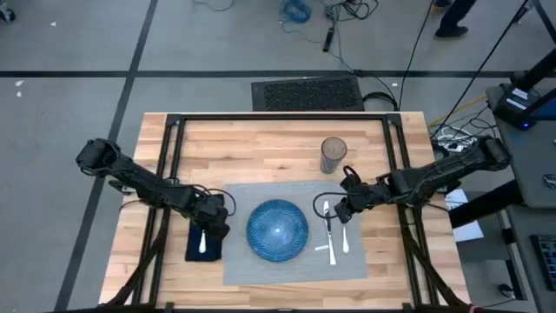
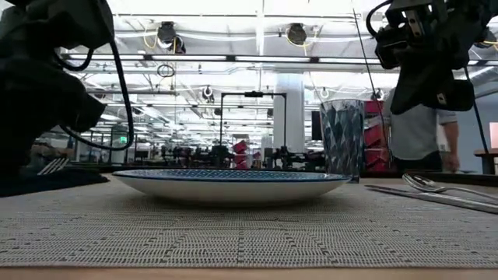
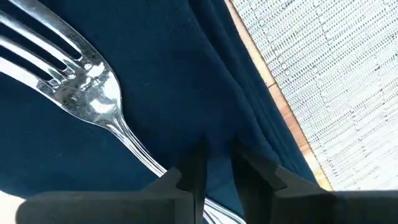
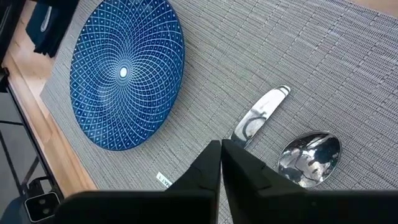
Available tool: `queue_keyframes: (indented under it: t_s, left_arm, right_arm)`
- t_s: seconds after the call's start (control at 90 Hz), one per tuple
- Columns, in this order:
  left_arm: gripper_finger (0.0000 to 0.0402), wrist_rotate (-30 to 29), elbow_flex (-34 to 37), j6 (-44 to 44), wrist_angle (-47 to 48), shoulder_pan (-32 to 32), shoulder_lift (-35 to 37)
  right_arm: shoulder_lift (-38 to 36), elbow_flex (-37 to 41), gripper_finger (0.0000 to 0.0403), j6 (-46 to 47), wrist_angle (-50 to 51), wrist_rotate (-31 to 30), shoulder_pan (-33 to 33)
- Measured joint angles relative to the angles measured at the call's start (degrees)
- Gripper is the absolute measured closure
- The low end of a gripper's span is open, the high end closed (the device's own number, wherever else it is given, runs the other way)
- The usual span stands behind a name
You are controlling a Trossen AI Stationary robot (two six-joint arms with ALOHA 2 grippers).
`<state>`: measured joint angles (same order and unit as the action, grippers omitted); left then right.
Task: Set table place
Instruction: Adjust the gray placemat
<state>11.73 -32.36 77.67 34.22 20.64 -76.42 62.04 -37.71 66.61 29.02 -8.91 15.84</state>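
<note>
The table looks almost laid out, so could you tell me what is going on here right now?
A two-armed robot is setting a place on the table. The grey placemat holds a blue plate, with a knife and spoon beside it; a glass stands behind. The left end effector is over the fork on the navy napkin, fingers slightly apart. The right end effector hovers shut above the knife and spoon.

Open lab hall: ceiling lights (image 2: 296,33), floor cables (image 1: 343,13), equipment racks (image 2: 241,152) behind the table (image 1: 261,139).
</note>
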Motion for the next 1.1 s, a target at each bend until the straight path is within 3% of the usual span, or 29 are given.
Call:
queue_keyframes:
  t_s: [0.4, 0.678, 0.822, 1.1]
  left_arm:
    - [0.0341, -1.3, -4.3, -0.5, 1.4, 0.0, 1.5]
    - [0.0341, -12.1, -8.1, -3.3, 0.4, -0.4, 4.1]
    - [0.0341, -16.5, -8.2, -7.2, -2.0, -3.7, 2.9]
    - [0.0341, -15.5, -8.2, -15.5, -4.0, -11.9, -3.6]
  right_arm:
    - [-1.5, 0.0, 0.0403, 0.2, -1.9, 0.4, 0.0]
    - [-4.3, 0.0, 0.0403, 0.1, -2.2, 0.0, -0.1]
    - [-4.4, 0.0, 0.0403, -1.3, -2.1, -0.2, -1.3]
    - [-4.4, 0.0, 0.0403, -3.0, -2.1, -0.1, -3.5]
